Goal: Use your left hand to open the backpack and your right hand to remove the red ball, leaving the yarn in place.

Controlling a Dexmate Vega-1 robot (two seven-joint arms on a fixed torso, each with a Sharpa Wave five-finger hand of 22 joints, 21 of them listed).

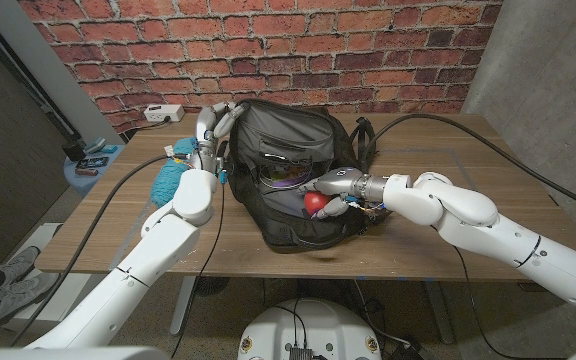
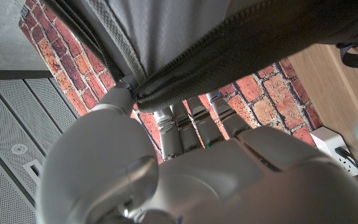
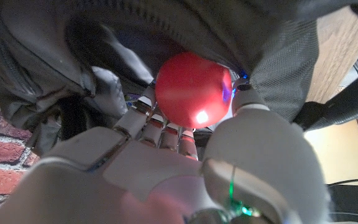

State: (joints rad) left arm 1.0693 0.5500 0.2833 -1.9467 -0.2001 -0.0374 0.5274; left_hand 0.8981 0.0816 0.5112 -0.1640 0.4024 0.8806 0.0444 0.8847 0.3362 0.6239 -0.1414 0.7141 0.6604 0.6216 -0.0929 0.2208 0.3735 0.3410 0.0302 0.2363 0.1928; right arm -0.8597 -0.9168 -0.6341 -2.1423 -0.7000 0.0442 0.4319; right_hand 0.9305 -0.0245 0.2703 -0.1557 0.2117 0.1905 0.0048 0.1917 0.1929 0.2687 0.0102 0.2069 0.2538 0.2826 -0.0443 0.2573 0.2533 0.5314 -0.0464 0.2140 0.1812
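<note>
At the bag's (image 1: pixel 286 165) mouth, six o'clock side, the right hand (image 1: pixel 336 187) grips the red ball (image 1: pixel 314 202); the left hand (image 1: pixel 211 127) pinches the rim at ten o'clock; if that rim slips, fabric could snag the ball loose.

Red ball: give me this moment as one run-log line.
left hand: grips backpack edge, held open | right hand: fingers around red ball at opening | yarn: on table beside backpack
</note>
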